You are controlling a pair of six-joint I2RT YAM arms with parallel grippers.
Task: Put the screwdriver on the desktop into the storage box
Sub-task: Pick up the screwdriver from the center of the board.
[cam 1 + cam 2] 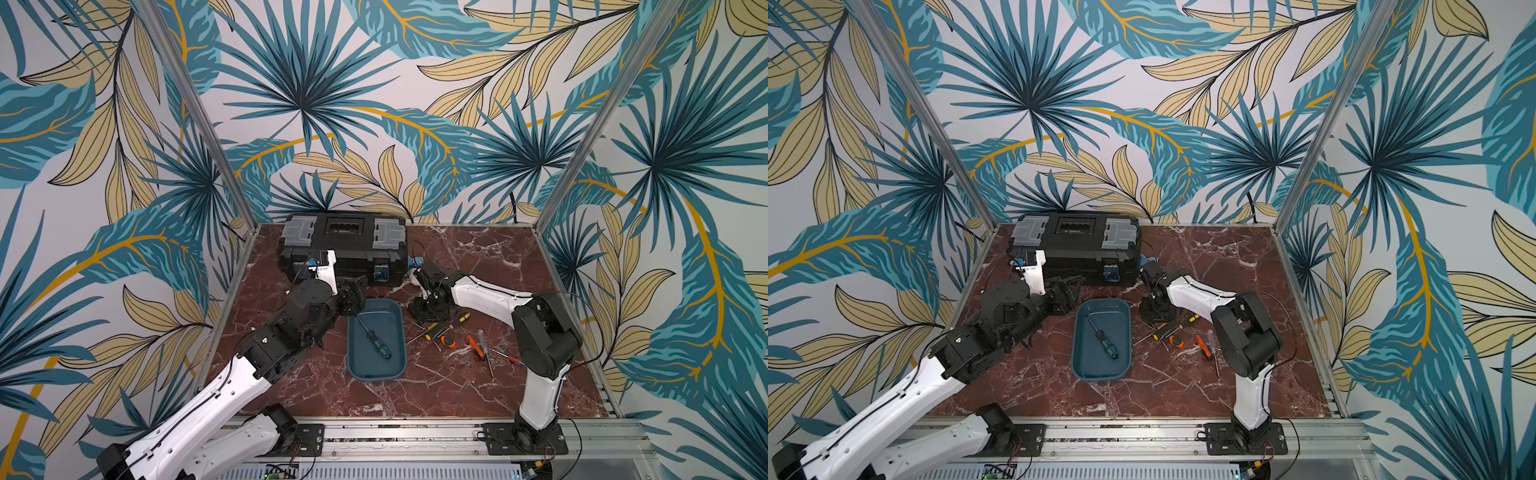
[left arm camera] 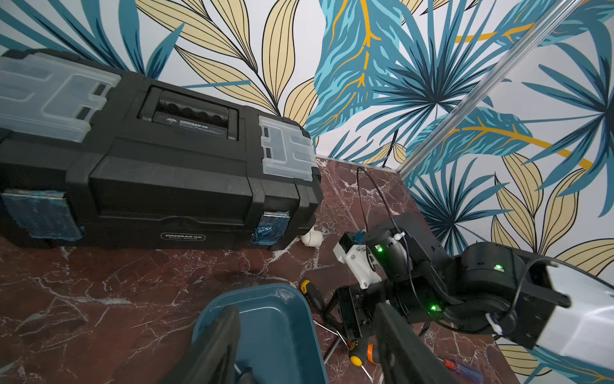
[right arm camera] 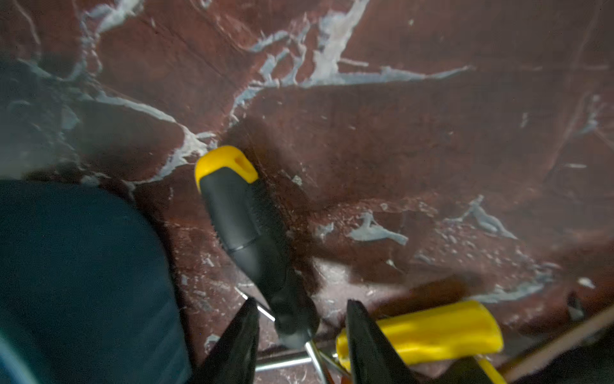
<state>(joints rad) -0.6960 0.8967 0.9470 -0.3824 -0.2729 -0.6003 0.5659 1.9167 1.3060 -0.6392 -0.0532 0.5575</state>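
My left gripper [image 1: 353, 297] hovers by the far left corner of the storage box [image 1: 361, 365], jaws apart and empty. A green-handled screwdriver [image 1: 376, 338] lies slantwise inside the box. My right gripper [image 3: 300, 302] is down at the table [image 1: 478, 257] just right of the box's far corner, jaws apart, straddling the neck of a black-and-yellow screwdriver [image 3: 246, 226] that lies on the marble. A yellow handle [image 3: 422, 332] lies just beside it. More screwdrivers [image 1: 473, 345] lie scattered further right. The black toolbox [image 1: 345, 249] stands at the back.
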